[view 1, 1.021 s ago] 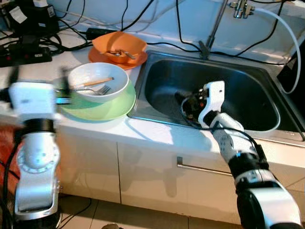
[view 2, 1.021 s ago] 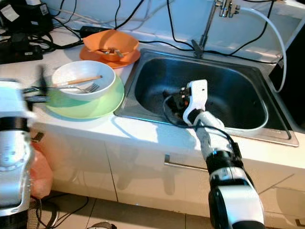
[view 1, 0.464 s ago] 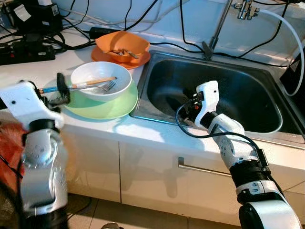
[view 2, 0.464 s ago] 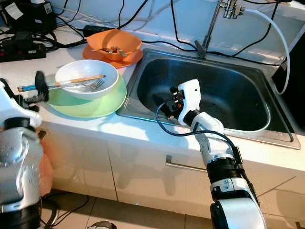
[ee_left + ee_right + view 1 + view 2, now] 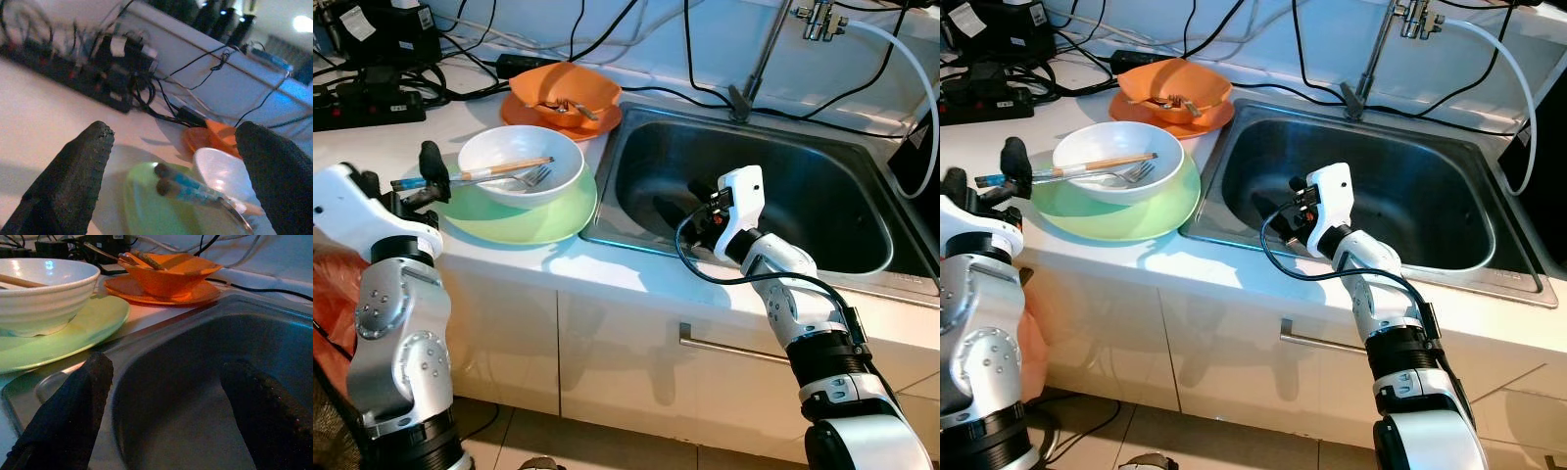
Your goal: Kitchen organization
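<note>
Risk: left gripper, fingers spread wide beside chopsticks, may nudge handles, tipping white bowl; right gripper open over sink.

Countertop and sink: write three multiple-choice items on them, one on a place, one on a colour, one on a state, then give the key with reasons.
1. Where does the white bowl sit?
A. in the sink
B. on the green plate
C. on the orange plate

2. What colour is the bowl nearest the wall?
A. orange
B. blue
C. black

3. How are the left gripper's fingers?
A. shut on the fork
B. shut on nothing
C. open

Key: B, A, C.
1 is B: the white bowl rests on the green plate, left of the sink.
2 is A: the orange bowl stands on an orange plate by the wall.
3 is C: the left gripper shows a wide gap between its fingers, with the chopsticks ahead, ungrasped.
</note>
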{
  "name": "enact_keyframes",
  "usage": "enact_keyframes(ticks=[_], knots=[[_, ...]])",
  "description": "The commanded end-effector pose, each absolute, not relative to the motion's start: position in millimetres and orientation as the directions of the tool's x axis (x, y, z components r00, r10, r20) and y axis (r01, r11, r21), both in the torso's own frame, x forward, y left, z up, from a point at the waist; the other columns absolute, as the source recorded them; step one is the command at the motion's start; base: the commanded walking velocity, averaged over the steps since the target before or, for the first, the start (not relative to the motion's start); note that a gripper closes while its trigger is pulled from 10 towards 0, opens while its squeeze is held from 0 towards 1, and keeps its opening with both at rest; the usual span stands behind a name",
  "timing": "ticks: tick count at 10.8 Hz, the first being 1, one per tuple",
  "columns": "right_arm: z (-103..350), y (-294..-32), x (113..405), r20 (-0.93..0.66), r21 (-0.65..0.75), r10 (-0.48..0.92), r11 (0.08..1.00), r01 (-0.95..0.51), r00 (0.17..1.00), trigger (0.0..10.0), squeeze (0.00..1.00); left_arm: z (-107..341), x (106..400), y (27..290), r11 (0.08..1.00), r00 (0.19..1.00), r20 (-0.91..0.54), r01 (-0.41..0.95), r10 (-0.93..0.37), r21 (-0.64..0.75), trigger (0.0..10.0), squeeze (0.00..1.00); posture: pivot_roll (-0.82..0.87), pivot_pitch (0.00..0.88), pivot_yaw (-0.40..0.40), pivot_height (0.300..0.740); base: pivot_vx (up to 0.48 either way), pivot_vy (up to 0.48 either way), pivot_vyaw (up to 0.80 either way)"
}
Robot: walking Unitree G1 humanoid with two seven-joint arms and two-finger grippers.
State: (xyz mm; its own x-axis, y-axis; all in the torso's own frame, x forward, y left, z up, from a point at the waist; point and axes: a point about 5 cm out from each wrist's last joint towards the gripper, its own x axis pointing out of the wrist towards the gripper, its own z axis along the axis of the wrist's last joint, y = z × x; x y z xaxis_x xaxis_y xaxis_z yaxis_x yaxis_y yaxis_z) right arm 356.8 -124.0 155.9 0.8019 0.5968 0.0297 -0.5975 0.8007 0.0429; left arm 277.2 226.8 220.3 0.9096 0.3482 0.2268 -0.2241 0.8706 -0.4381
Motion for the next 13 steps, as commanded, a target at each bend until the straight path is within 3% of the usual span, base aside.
enact_keyframes(ticks=[1,4,6,7,8,9,10,11,12,13], knots=[[154.7,-126.8,354.8,0.014,0.027,0.595,0.803,-0.595,0.804,10.0,0.0,225.9,277.5,223.0,0.853,0.913,0.226,-0.198,0.34,-0.483,10.0,0.0,0.19,0.042,-0.106,0.74,0.0,0.0,0.0],[155.9,-127.4,353.3,0.018,0.026,0.597,0.802,-0.597,0.802,10.0,0.0,218.8,280.2,215.9,0.784,0.94,0.168,-0.141,0.299,-0.605,10.0,0.0,0.19,0.043,-0.103,0.74,0.0,0.0,0.0],[157.0,-123.5,347.1,0.022,0.044,0.651,0.758,-0.651,0.759,10.0,0.0,220.4,282.9,205.4,0.721,0.96,0.166,-0.052,0.228,-0.691,0.2,0.0,0.19,0.043,-0.099,0.74,0.0,0.0,0.0],[159.8,-119.0,337.5,0.028,0.072,0.734,0.675,-0.734,0.678,10.0,0.0,221.4,283.1,203.5,0.705,0.961,0.169,-0.037,0.219,-0.708,0.0,0.0,0.19,0.043,-0.099,0.74,0.0,0.0,0.0],[160.6,-118.4,319.7,0.02,0.11,0.842,0.534,-0.839,0.539,10.0,0.0,224.8,283.2,201.3,0.702,0.962,0.182,-0.014,0.204,-0.712,2.8,0.0,0.19,0.043,-0.099,0.74,0.0,0.0,0.0],[159.8,-121.2,314.6,0.012,0.129,0.865,0.496,-0.859,0.501,10.0,0.0,225.1,283.3,201.7,0.7,0.963,0.179,-0.015,0.203,-0.714,10.0,0.0,0.18,0.046,-0.096,0.74,0.0,0.0,0.0],[159.9,-124.0,307.5,0.002,0.152,0.894,0.444,-0.883,0.449,10.0,0.0,225.1,282.8,203.9,0.693,0.961,0.174,-0.023,0.214,-0.72,10.0,0.0,0.18,0.046,-0.095,0.74,0.0,0.0,0.0],[160.2,-124.0,304.6,-0.002,0.156,0.901,0.428,-0.89,0.433,10.0,0.0,225.8,282.3,205.4,0.689,0.958,0.177,-0.028,0.225,-0.724,9.1,0.0,0.18,0.046,-0.095,0.74,0.0,0.0,0.0],[159.7,-123.5,304.0,-0.005,0.156,0.9,0.431,-0.889,0.435,10.0,0.0,227.4,282.0,207.7,0.683,0.953,0.182,-0.035,0.244,-0.73,0.4,0.0,0.18,0.047,-0.096,0.74,0.0,0.0,0.0],[160.1,-123.5,302.5,-0.01,0.163,0.902,0.427,-0.889,0.431,10.0,0.0,228.4,281.8,209.1,0.678,0.95,0.185,-0.036,0.251,-0.734,0.4,0.0,0.18,0.047,-0.096,0.74,0.0,0.0,0.0]])
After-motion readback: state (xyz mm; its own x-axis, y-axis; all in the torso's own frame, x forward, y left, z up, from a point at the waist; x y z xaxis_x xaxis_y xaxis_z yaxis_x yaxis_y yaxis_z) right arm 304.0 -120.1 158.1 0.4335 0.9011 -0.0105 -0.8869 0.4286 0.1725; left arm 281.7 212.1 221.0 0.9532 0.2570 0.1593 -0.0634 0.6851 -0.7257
